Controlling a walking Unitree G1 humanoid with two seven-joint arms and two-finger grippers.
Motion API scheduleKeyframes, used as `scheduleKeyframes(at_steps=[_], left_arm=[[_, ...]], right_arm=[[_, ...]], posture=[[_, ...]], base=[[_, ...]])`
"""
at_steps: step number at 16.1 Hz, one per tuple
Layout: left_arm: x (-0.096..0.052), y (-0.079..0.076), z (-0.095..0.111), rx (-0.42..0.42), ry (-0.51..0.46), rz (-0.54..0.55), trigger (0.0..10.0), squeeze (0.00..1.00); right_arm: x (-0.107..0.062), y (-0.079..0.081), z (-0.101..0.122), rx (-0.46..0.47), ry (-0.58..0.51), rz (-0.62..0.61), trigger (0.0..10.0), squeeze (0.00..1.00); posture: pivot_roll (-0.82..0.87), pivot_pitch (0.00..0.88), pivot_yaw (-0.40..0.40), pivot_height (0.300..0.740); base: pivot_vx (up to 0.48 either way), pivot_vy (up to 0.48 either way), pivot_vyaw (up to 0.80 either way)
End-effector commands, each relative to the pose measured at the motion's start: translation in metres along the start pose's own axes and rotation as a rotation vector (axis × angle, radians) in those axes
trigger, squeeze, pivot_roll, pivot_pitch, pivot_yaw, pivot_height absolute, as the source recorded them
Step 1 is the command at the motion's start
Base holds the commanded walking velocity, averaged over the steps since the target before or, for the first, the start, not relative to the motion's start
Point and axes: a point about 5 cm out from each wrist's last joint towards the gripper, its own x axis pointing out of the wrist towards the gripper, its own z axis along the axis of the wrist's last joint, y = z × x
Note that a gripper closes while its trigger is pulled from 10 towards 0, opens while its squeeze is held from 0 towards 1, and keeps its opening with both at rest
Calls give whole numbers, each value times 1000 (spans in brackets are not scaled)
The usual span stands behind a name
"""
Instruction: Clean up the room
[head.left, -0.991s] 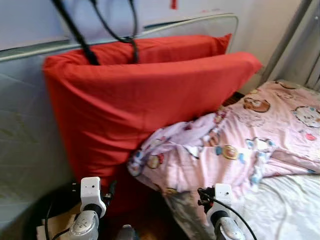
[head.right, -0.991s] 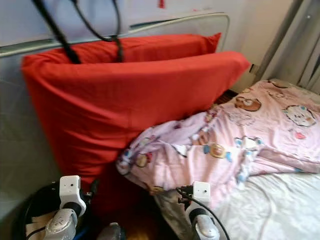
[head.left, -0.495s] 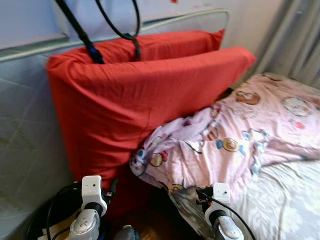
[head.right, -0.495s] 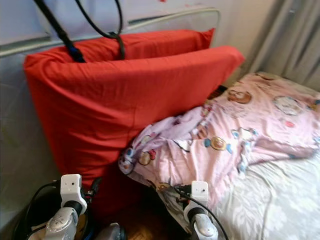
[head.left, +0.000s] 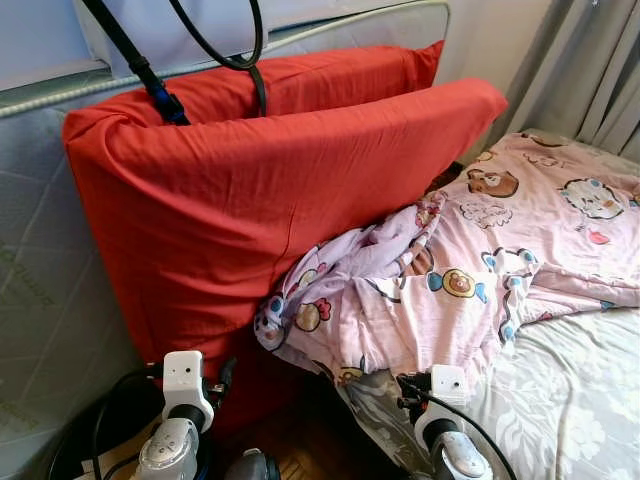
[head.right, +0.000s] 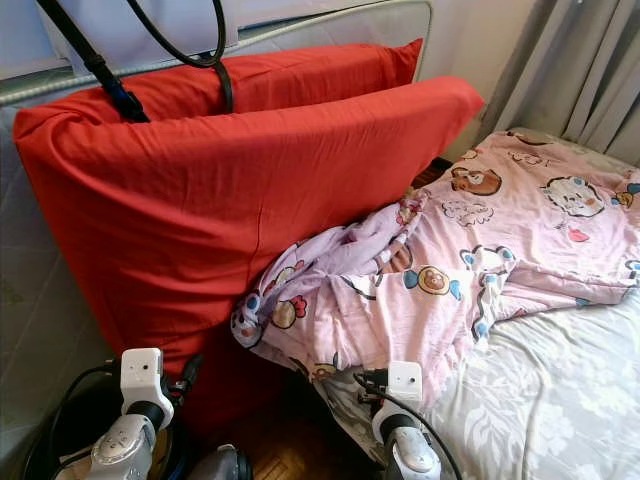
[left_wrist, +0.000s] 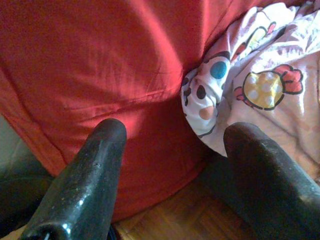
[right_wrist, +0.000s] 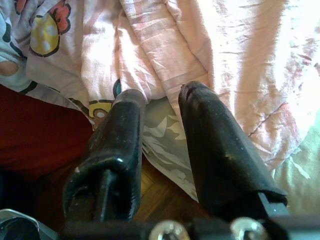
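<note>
Red fabric covers the big cushion (head.left: 270, 210) that stands on edge against the grey quilted mattress (head.left: 40, 290) propped behind it, and we take this cushion as our landmark. It is folded over, its other half just behind, and black cables (head.left: 215, 55) loop down over the top edge of the cushion. To the right of the cushion lies the bed (head.left: 560, 400), covered by a grey floral sheet, and on it a pink cartoon-print blanket (head.left: 470, 270) is bunched up, its crumpled end pressed against the cushion's lower right side and hanging over the bed's edge. Below the cushion we see a strip of dark wooden floor (head.left: 310, 445) between cushion and bed, with a coil of black cable (head.left: 105, 430) at the cushion's lower left. Our left tool (left_wrist: 172, 165) is held low in front of the cushion's bottom edge, its two black fingers (left_wrist: 85, 180) spread wide and grasping nothing, with the red cloth and the blanket's hanging corner beyond them. Our right tool (right_wrist: 160, 150) is held low to the right of the cushion, at the edge of the bed, its fingers (right_wrist: 212, 145) parted by a narrow gap with nothing between them, their tips just short of the blanket's hem where the floral sheet shows beneath it.
</note>
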Motion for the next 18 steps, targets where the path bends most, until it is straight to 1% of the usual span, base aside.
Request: scheduleKeyframes(at_steps=[1, 7, 12, 17, 18], left_arm=[[0, 1, 1, 0, -8, -2, 10000, 0], [0, 1, 4, 11, -22, -7, 10000, 0], [0, -1, 6, 19, -41, -13, 10000, 0], [-1, -6, 11, 21, -69, -18, 10000, 0], [-1, -7, 12, 19, -76, -19, 10000, 0]], right_arm=[[0, -1, -1, 6, 9, -6, 10000, 0], [-1, -2, -3, 15, 15, -10, 10000, 0], [0, -5, -1, 19, 13, -19, 10000, 0], [0, -4, 0, 23, 13, -13, 10000, 0], [0, -3, -1, 22, 15, -11, 10000, 0]], posture=[[67, 0, -24, 646], [69, 0, -17, 646], [70, 0, -16, 646], [72, 0, -17, 646], [71, 0, -16, 646]], base=[[0, 0, 0], [0, 0, 0], [263, 0, 0], [282, 0, 0], [0, 0, 0]])
